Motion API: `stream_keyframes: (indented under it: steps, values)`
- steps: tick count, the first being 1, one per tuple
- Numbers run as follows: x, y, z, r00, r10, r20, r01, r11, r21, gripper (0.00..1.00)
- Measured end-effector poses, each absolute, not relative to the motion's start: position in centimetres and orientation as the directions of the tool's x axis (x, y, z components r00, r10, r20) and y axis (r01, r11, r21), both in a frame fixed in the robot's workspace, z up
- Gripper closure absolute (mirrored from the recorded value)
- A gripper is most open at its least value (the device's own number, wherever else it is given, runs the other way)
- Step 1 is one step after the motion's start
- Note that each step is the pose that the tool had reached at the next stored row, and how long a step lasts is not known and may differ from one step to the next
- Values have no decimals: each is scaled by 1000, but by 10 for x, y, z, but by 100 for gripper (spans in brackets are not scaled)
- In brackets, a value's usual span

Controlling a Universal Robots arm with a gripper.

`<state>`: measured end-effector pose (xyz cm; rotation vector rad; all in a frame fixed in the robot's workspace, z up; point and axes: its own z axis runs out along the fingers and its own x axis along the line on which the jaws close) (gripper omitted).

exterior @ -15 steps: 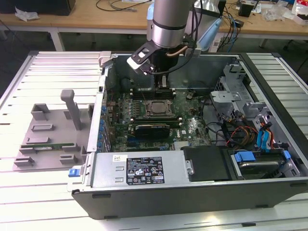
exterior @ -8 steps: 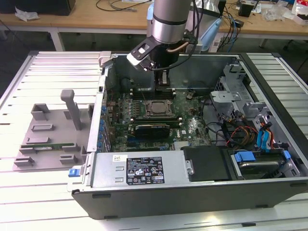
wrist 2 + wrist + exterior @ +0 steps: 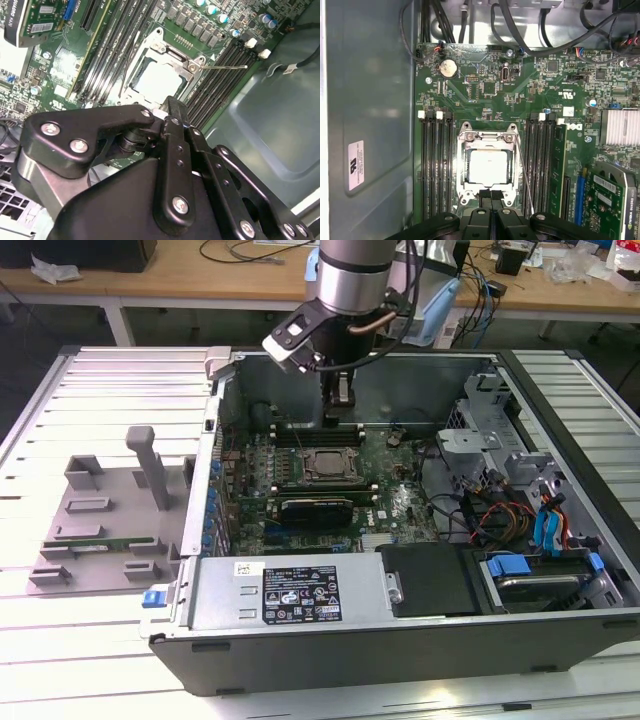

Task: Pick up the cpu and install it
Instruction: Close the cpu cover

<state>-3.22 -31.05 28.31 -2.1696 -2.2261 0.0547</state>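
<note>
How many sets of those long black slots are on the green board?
2. One set of slots runs along one side of the square socket, the other set along the opposite side. More may be hidden.

The cpu is showing a pale matt metal top; the gripper is looking like matt black metal with shiny screws.

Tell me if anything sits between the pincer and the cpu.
Nothing visible does. The cpu lies within the socket frame, its top uncovered, and the pincer hangs at the frame's edge.
</note>
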Motion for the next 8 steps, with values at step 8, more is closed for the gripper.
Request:
stream_keyframes:
  steps: [8]
  values:
    - [-32, -310, 288, -26, 1000, -1, 999, 26, -48, 89]
